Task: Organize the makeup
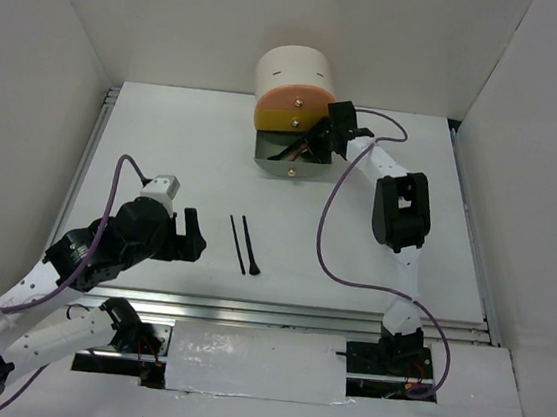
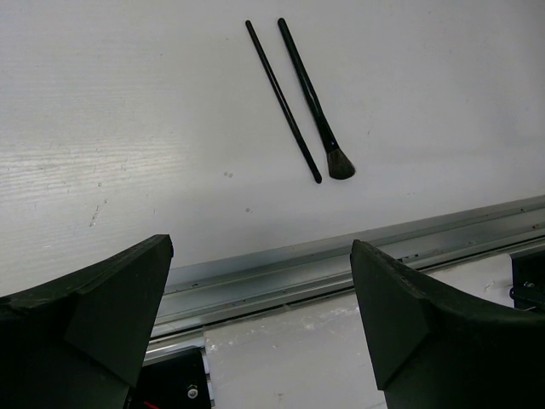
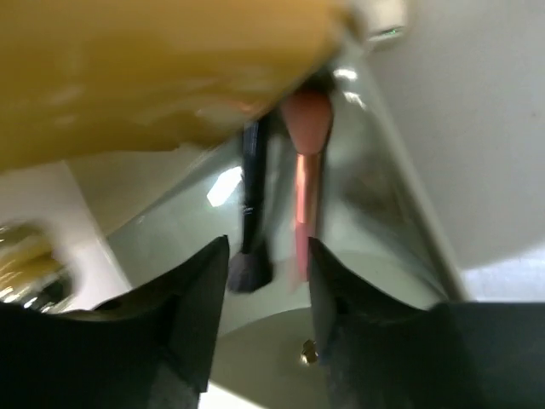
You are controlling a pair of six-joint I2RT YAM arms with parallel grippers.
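Note:
A thin black stick [image 1: 237,244] and a black flared-head brush [image 1: 251,249] lie side by side on the white table, right of my left gripper [image 1: 195,237]. The left wrist view shows the stick [image 2: 283,100] and brush [image 2: 317,111] ahead of that gripper [image 2: 260,315], which is open and empty. My right gripper [image 1: 322,138] is at the organizer's open green drawer [image 1: 276,156]. In the right wrist view it [image 3: 266,281] is open over the drawer, where a black brush [image 3: 249,213] and a salmon-pink brush [image 3: 305,187] lie, blurred. The other makeup is hidden.
The cream cylindrical organizer [image 1: 294,69] stands at the back centre, its orange drawer front [image 1: 292,104] above the open green one. A metal rail [image 2: 341,256] runs along the table's near edge. White walls enclose the left, right and back.

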